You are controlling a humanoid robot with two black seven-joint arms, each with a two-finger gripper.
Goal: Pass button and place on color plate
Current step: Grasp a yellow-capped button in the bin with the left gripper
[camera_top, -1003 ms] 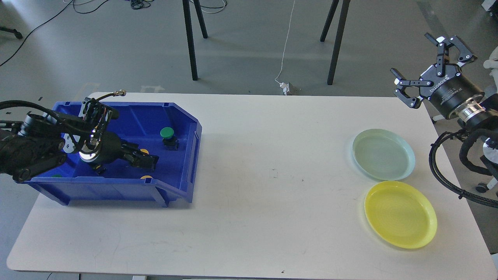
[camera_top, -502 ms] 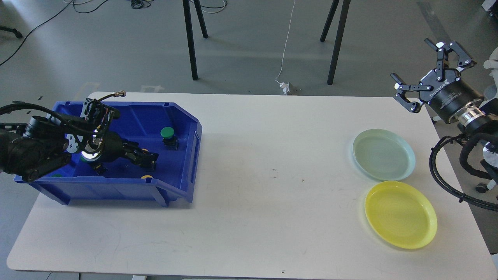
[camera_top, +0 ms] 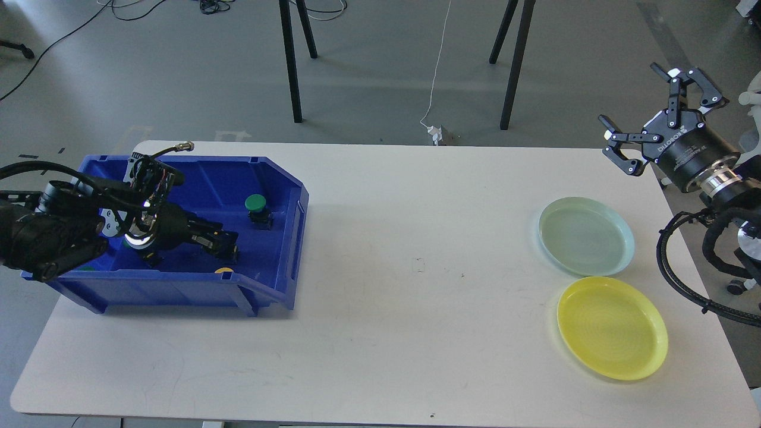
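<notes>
Progress is early for you: green button (camera_top: 256, 204) sits inside the blue bin (camera_top: 279, 178), left gripper (camera_top: 226, 248) reaching low beside it, grip unreadable, right gripper (camera_top: 660, 113) spread wide and released, both plates (camera_top: 585, 236) bare.

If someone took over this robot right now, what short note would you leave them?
Left hand: low inside the blue bin; too dark to tell whether it grips anything.
Right hand: open, empty, raised off the table's far right corner.
Green button: upright in the bin, beyond the left hand.
Pale green plate and yellow plate: both empty.
Done: nothing delivered.
Left: pick, pass, place on the matching plate.
</notes>
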